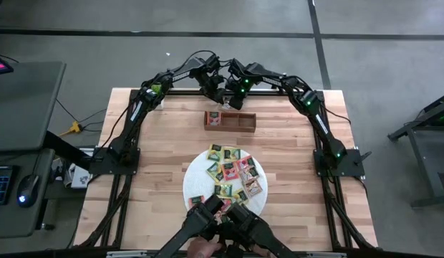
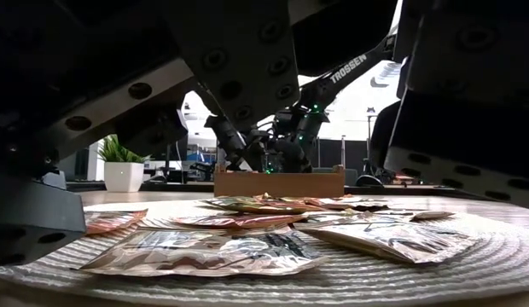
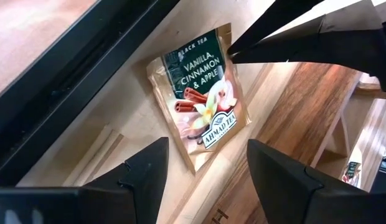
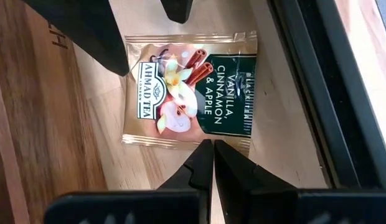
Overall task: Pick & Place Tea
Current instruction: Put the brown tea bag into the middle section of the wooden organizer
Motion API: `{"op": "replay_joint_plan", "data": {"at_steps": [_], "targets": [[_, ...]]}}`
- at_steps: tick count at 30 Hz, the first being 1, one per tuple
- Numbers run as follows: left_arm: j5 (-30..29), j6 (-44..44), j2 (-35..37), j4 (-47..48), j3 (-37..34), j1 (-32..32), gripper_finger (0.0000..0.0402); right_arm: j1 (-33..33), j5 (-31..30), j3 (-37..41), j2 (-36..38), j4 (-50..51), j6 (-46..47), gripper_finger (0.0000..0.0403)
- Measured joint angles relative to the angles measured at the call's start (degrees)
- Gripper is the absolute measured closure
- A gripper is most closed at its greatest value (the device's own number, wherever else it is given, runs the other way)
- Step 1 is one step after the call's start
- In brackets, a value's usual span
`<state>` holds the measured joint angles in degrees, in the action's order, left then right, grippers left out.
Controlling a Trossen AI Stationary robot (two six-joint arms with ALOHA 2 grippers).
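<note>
One tea packet (image 4: 187, 93), labelled vanilla, cinnamon and apple, lies flat on the table between the wooden tray's far wall (image 4: 31, 112) and the black rail. My left gripper (image 3: 207, 146) hovers open above the packet (image 3: 202, 93), one finger on each side. My right gripper (image 4: 211, 144) is shut, its tips at the packet's side edge. Several more tea packets (image 1: 233, 172) lie on the round white mat (image 1: 193, 179). The tray (image 1: 230, 120) stands beyond the mat. My right gripper's shut fingertips (image 3: 230, 55) stand at the packet's side edge (image 4: 208, 138), near its "black tea" end. They slant down from above. The packet lies flat on the table. Whether the tips touch it, I cannot tell.
A black frame rail (image 4: 317, 93) runs along the table's far edge, close behind the packet. One packet (image 1: 213, 119) lies in the tray's left compartment. Dark mounts (image 1: 222, 226) stand at the near edge by the mat. A potted plant (image 2: 124, 175) stands on the table.
</note>
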<state>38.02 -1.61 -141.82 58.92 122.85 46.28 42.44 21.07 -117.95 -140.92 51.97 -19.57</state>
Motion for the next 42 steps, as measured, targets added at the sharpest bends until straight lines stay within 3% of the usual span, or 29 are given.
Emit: {"op": "replay_joint_plan", "data": {"at_steps": [36,42], "targets": [[1.31,4.39,0.13,1.64,0.13,0.22,0.0188,-0.37,4.38,0.04,-0.74,-1.57,-4.23,0.0391],[-1.31,4.97,0.17,1.1,0.13,0.22,0.0188,-0.37,4.51,0.04,-0.74,-1.92,-3.96,0.0391]]}}
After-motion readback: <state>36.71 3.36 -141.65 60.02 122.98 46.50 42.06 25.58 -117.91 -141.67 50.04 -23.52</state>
